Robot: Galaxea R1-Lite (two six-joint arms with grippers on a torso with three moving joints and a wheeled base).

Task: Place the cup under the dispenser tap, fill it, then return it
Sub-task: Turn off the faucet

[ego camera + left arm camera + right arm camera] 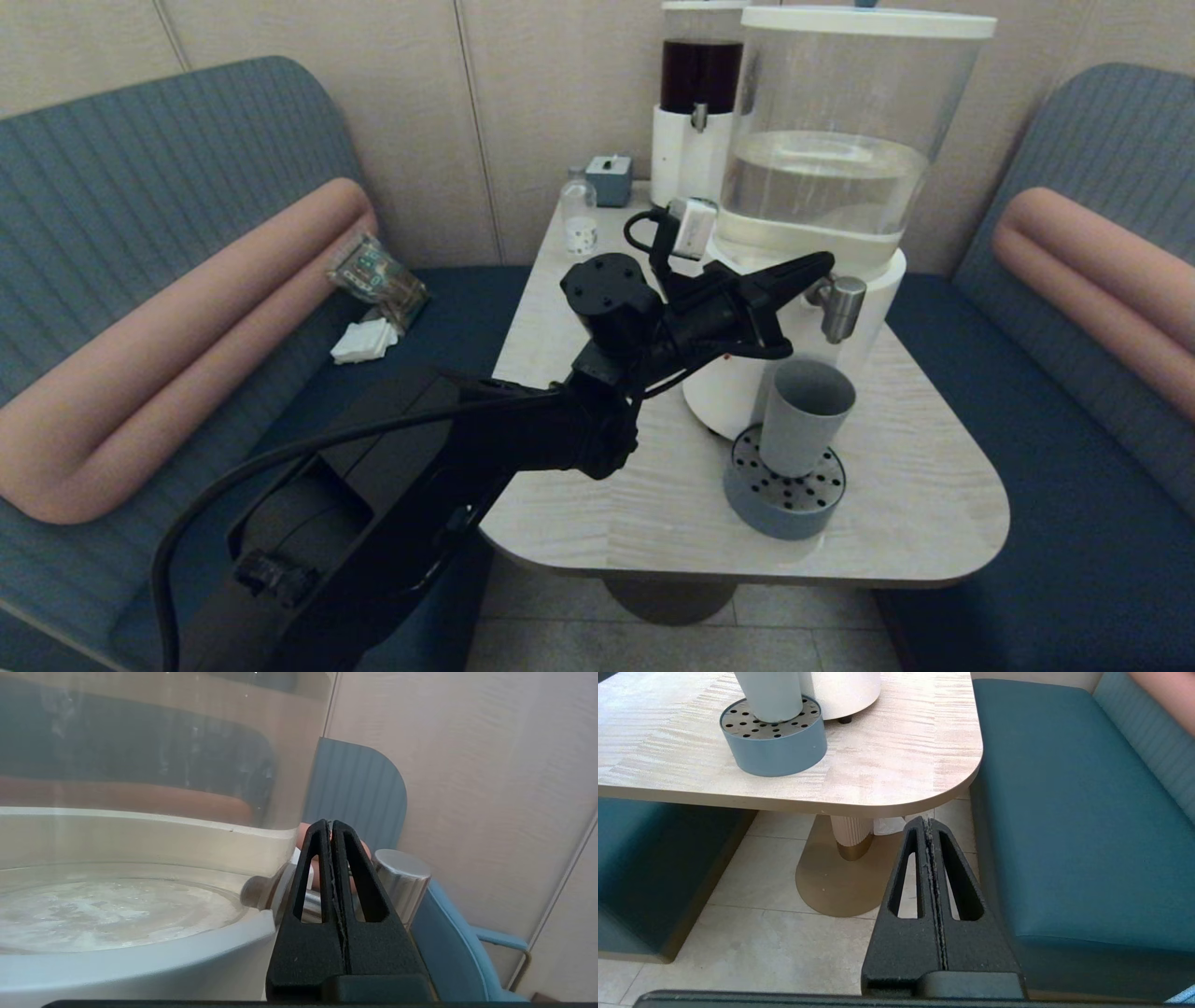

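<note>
The grey-blue cup [805, 415] stands upright on the perforated drip tray [784, 499], right below the brushed-steel dispenser tap [840, 306]. Its lower part shows in the right wrist view as the cup [770, 695]. My left gripper [822, 263] is shut and empty, its tips resting at the tap's stem, just beside the steel tap [402, 882]; the gripper [331, 823] lies against the white base of the clear-liquid dispenser [822, 187]. My right gripper [928, 820] hangs shut below table height, beside the bench, holding nothing.
A dark-red-liquid dispenser [698, 103], a small glass bottle [578, 217] and a grey box [610, 177] stand at the table's back. The rounded table edge [980, 523] is near the tray. Blue benches [1074, 448] flank the table; packets [378, 280] lie on the left seat.
</note>
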